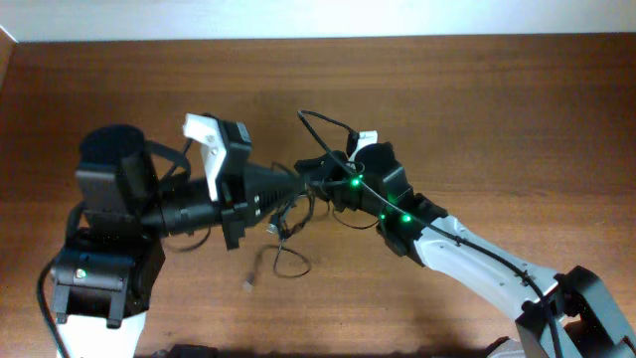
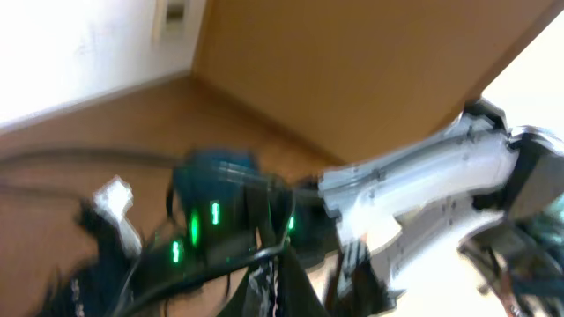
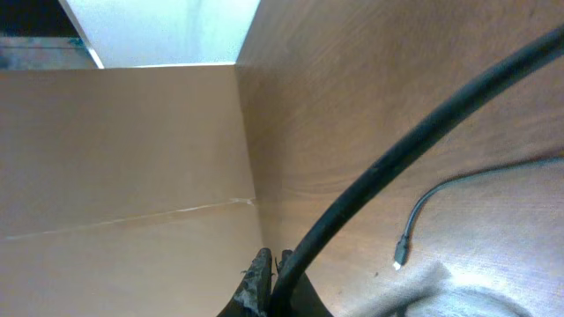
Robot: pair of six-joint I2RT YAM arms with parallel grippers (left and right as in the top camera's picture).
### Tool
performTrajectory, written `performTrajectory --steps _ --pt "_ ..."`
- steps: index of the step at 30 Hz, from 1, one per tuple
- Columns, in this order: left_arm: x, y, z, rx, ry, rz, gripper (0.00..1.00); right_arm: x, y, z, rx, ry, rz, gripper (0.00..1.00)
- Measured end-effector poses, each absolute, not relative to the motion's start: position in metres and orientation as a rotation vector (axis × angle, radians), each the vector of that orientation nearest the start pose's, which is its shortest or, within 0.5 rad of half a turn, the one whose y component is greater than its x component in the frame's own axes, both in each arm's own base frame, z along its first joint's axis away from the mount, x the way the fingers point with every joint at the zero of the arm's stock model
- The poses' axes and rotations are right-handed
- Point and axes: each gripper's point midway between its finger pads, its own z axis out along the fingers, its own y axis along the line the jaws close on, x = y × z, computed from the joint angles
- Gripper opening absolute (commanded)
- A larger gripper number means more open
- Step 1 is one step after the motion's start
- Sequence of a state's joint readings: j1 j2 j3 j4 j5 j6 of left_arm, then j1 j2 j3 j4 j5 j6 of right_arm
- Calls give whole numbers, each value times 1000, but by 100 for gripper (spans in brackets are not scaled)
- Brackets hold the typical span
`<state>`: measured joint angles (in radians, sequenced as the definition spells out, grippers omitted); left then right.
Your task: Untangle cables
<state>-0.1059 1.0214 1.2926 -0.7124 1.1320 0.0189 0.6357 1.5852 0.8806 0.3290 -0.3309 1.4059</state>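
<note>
I'm looking down on a brown wood-grain table, its far edge meeting a pale strip. Near the middle, a tangle of thin black cables reaches down to it; how much of the tangle actually rests on the wood I can't tell. One loop lies on the near side, a small plug end just beside it. On my right wrist camera, a thin cable tail lies flat on the wood.
</note>
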Motion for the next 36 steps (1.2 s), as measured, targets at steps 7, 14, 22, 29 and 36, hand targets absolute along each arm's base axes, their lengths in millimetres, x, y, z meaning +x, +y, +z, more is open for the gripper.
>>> performTrajectory --steps 7,14,22,29,36 --pt "294 -165 285 696 2162 -1010 0 341 269 118 598 2493 1238 4" --pt "293 -249 144 907 2541 -1159 0 315 187 53 810 2657 550 6" --pt "347 -154 72 415 2883 -220 0 315 65 35 1047 2635 124 10" --pt "387 -90 77 -137 2825 -155 0 305 78 38 863 2787 203 11" --pt "378 -88 166 -143 2635 -460 0 302 151 64 198 2873 769 41"
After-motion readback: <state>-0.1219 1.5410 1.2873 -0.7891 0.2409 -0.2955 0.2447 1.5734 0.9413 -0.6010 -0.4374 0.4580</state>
